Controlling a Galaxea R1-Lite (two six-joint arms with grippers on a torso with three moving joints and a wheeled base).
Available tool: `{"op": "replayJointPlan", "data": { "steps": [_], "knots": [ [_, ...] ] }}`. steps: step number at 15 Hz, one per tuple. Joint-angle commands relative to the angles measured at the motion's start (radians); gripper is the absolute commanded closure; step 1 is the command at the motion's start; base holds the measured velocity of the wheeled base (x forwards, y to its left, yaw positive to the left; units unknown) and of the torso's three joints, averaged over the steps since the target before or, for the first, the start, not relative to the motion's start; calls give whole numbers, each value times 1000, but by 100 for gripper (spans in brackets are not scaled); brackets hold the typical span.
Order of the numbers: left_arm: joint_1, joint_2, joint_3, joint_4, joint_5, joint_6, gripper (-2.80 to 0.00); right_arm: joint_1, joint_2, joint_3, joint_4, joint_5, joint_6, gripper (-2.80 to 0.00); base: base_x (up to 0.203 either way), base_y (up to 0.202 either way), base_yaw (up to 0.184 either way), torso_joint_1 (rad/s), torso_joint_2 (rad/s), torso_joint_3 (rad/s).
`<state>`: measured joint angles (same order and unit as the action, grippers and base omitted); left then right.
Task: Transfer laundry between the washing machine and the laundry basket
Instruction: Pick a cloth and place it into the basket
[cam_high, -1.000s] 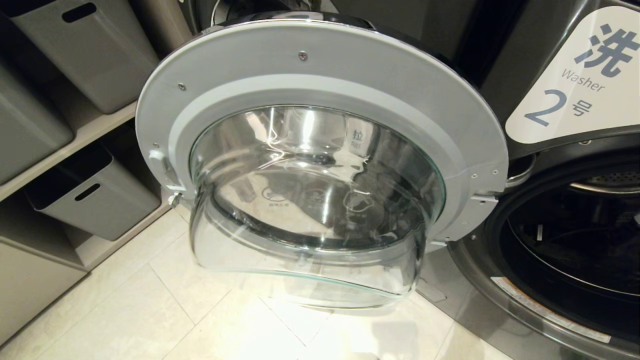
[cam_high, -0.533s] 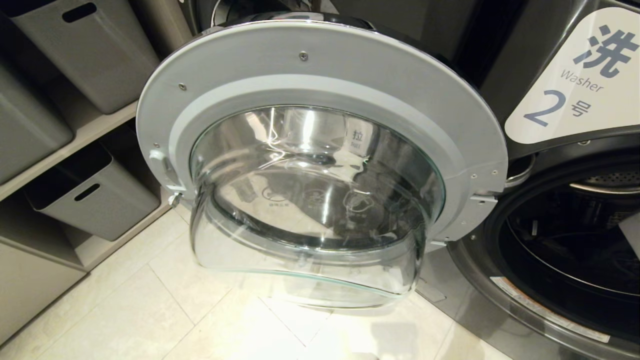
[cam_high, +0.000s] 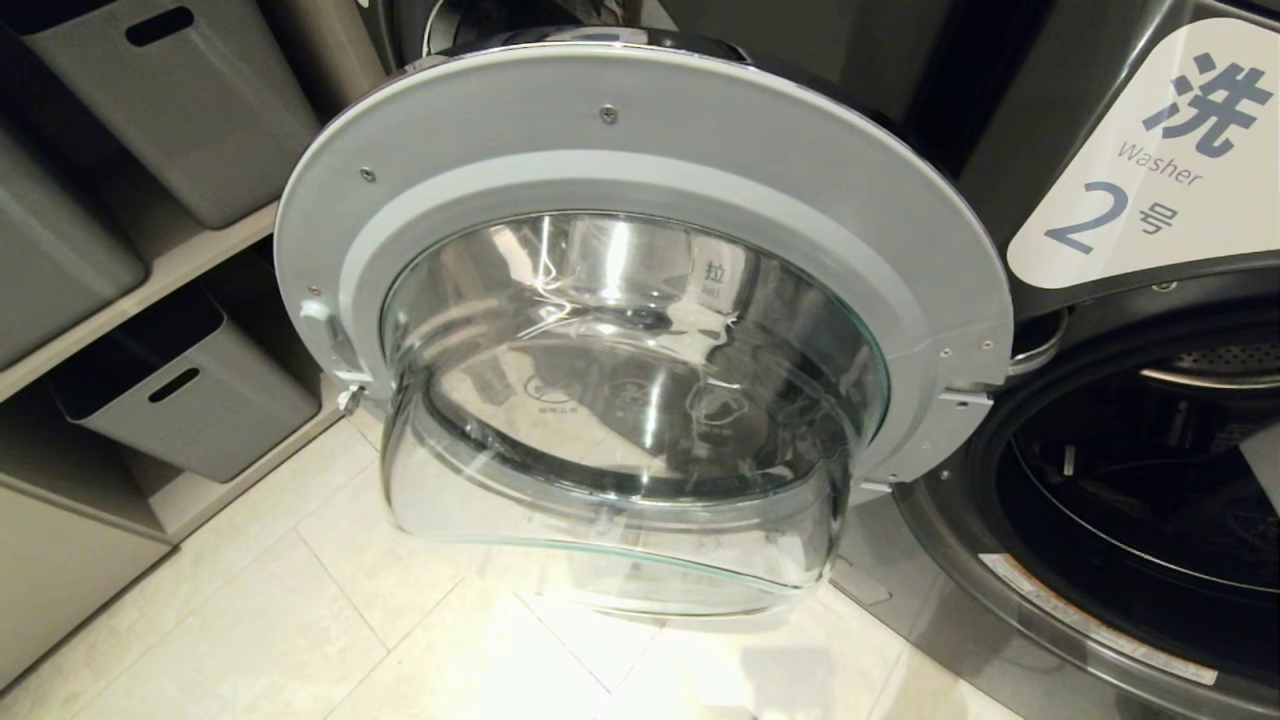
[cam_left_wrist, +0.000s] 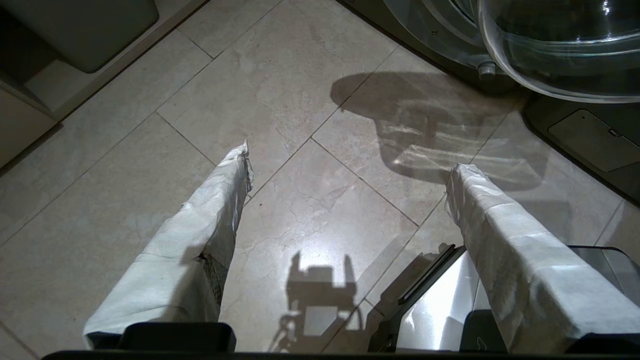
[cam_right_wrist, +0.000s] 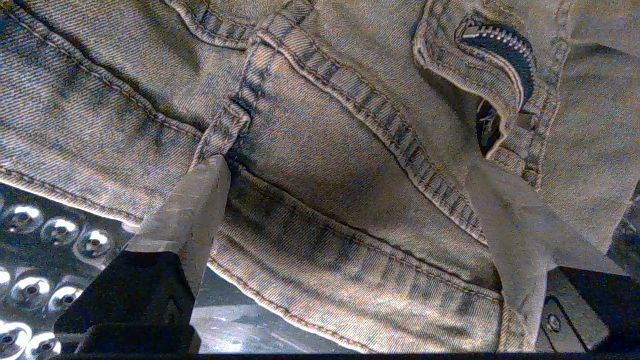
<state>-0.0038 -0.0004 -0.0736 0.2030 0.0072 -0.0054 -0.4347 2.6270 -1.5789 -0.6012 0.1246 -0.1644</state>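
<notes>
The washing machine (cam_high: 1010, 620) stands at the right of the head view, its round glass door (cam_high: 640, 130) swung wide open toward me. Faded blue jeans (cam_right_wrist: 320, 130) lie inside on the studded metal drum (cam_right_wrist: 35, 225). My right gripper (cam_right_wrist: 350, 195) is open over their waistband, its wrapped fingertips (cam_right_wrist: 205, 190) resting on the denim on either side of a fold. A pale bit of that arm (cam_high: 1266, 455) shows at the drum mouth. My left gripper (cam_left_wrist: 347, 170) hangs open and empty over the tiled floor. The laundry basket is out of view.
Grey storage bins (cam_high: 190, 390) sit on shelves at the left. The open door's glass bowl (cam_high: 620, 450) juts out over the pale floor tiles (cam_high: 300, 640). A "Washer 2" sign (cam_high: 1150, 170) is on the machine front. Part of my silver base (cam_left_wrist: 440, 310) shows below the left gripper.
A pale part of my right arm has come into sight at the right edge of the drum opening. The door and the left arm have not moved.
</notes>
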Motion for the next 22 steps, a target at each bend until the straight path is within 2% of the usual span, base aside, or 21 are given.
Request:
{"op": "replayJointPlan", "data": {
  "steps": [1, 7, 22],
  "knots": [
    [-1, -1, 0, 1, 0, -1, -280, 1, 0, 11, 3, 3, -1, 0, 0, 0, 0, 0, 0, 0],
    [-1, -3, 0, 1, 0, -1, -280, 1, -82, 110, -1, 6, -1, 0, 0, 0, 0, 0, 0, 0],
    [-1, -3, 0, 1, 0, -1, -280, -1, -126, 155, -12, 9, -2, 0, 0, 0, 0, 0, 0, 0]
  ]
}}
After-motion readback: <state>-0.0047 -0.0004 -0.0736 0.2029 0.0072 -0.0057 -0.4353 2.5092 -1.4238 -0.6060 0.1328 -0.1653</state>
